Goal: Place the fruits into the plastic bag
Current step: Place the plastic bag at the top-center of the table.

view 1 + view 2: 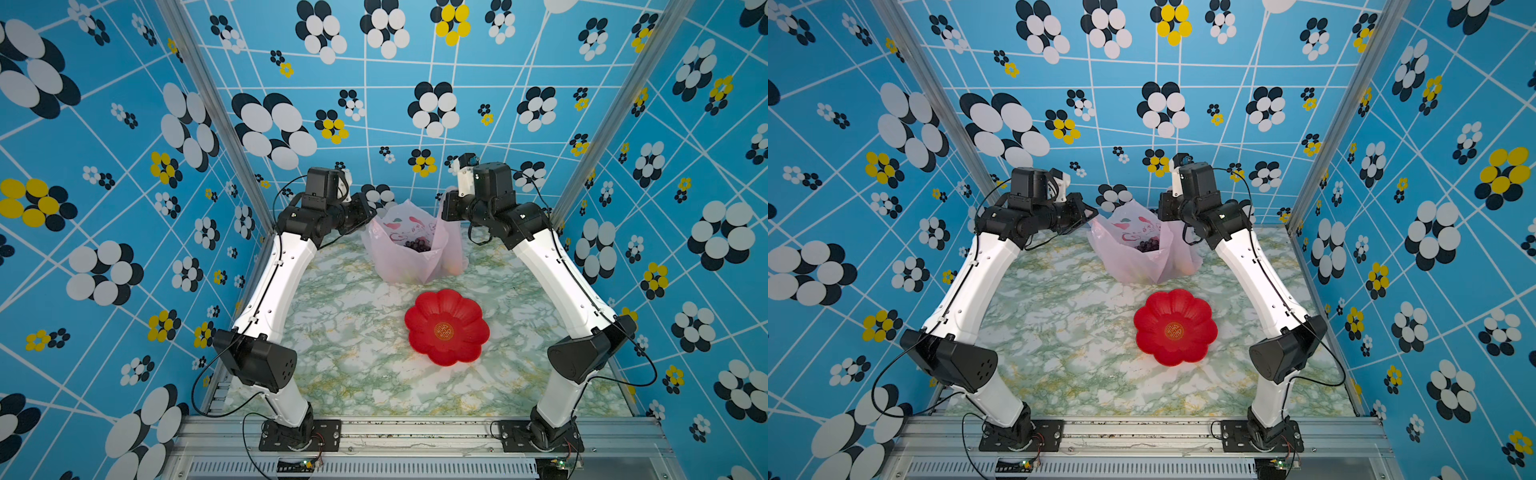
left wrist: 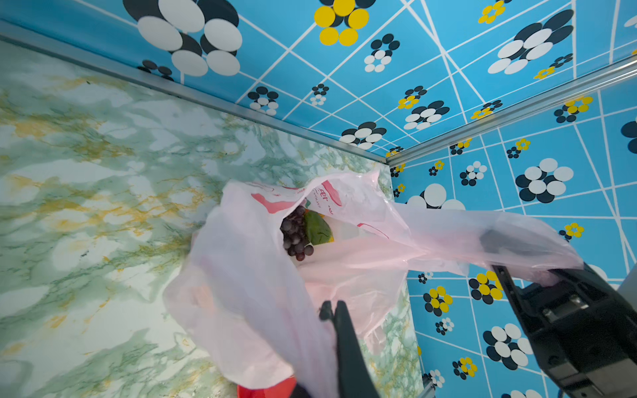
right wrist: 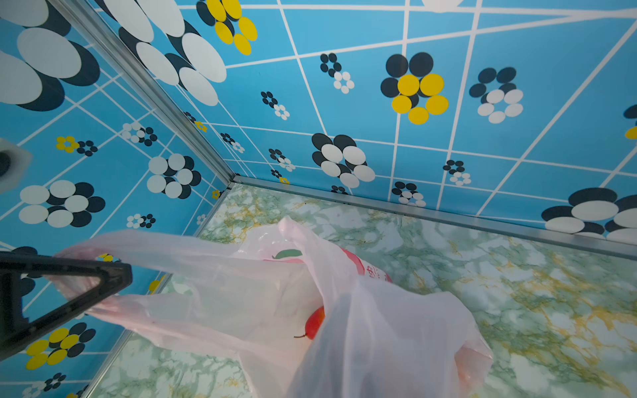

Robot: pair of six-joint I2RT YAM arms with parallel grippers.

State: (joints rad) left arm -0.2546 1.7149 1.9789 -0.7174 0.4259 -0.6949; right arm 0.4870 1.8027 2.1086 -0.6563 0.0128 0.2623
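The pale-pink plastic bag (image 1: 409,257) stands open at the back middle of the table, stretched between both arms. My left gripper (image 1: 371,214) is shut on the bag's left handle; in the left wrist view its fingers (image 2: 339,310) pinch the thin plastic. My right gripper (image 1: 445,206) holds the right handle, which is pulled taut over it (image 2: 517,262); its jaws are hidden under plastic in the right wrist view. Inside the bag lie fruits: a dark purple grape bunch (image 2: 294,237), a green one (image 2: 317,227) and a red-orange one (image 3: 315,322).
A red flower-shaped dish (image 1: 446,328) with nothing in it sits on the marble-patterned table (image 1: 345,357), in front of the bag and slightly right. Blue flowered walls close in the back and both sides, and the bag stands near the back wall.
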